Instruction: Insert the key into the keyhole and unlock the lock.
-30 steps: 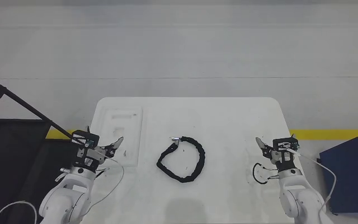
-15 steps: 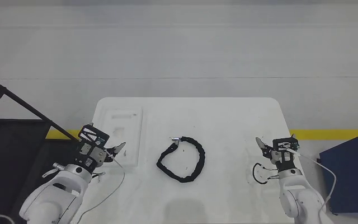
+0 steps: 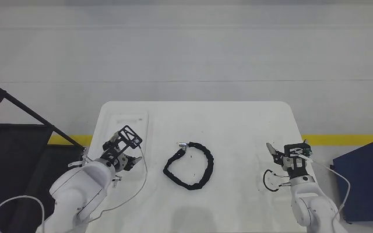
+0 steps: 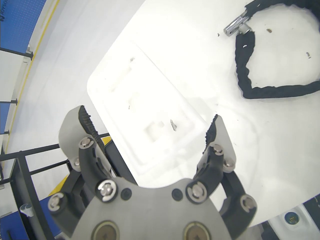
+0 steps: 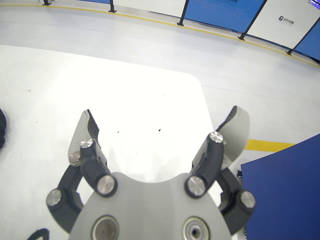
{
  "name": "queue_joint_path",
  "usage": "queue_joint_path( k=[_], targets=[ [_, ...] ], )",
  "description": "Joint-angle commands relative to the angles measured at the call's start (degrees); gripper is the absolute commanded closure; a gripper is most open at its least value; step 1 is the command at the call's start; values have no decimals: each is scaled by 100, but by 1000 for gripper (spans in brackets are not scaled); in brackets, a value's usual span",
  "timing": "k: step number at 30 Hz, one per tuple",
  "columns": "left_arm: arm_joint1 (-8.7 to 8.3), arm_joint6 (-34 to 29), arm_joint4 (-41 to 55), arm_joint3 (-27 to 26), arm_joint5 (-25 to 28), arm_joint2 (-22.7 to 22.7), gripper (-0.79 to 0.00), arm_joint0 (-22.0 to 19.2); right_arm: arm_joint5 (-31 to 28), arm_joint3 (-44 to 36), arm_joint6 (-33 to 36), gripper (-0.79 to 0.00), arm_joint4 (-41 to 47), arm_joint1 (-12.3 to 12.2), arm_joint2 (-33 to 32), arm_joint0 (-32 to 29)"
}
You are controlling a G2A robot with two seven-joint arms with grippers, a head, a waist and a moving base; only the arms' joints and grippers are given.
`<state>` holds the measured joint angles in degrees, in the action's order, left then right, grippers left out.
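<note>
The lock point(image 3: 207, 158), a black sleeved chain loop with a metal head point(image 3: 184, 143), lies flat at the centre of the surface point(image 3: 245, 125). A white foam tray point(image 3: 125, 121) sits toward the left edge. The left tool point(image 4: 149, 118) hangs over the tray's near end, spread wide and holding nothing. The right tool point(image 5: 160, 112) sits near the right edge, well apart from the lock, also wide open and empty. A small dark sliver point(image 4: 173, 125) rests in the tray; whether it is the key cannot be told.
</note>
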<state>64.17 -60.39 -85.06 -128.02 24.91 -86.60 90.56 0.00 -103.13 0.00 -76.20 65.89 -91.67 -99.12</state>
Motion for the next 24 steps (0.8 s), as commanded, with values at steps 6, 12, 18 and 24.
queue_joint_path(
  k=[6, 12, 18, 24],
  targets=[
    [52, -816, 232, 643, -206, 560, -785, -726, 0, 0, 0, -785, 0, 0, 0, 0],
    [85, -1679, 1328, 1147, -259, 655, -785, -1179, 0, 0, 0, -785, 0, 0, 0, 0],
    [40, -2104, 1216, 1486, -252, 545, -785, -1361, 0, 0, 0, -785, 0, 0, 0, 0],
    [-21, -2259, 1153, 1535, -361, 718, -785, -1414, 0, 0, 0, -785, 0, 0, 0, 0]
  ],
)
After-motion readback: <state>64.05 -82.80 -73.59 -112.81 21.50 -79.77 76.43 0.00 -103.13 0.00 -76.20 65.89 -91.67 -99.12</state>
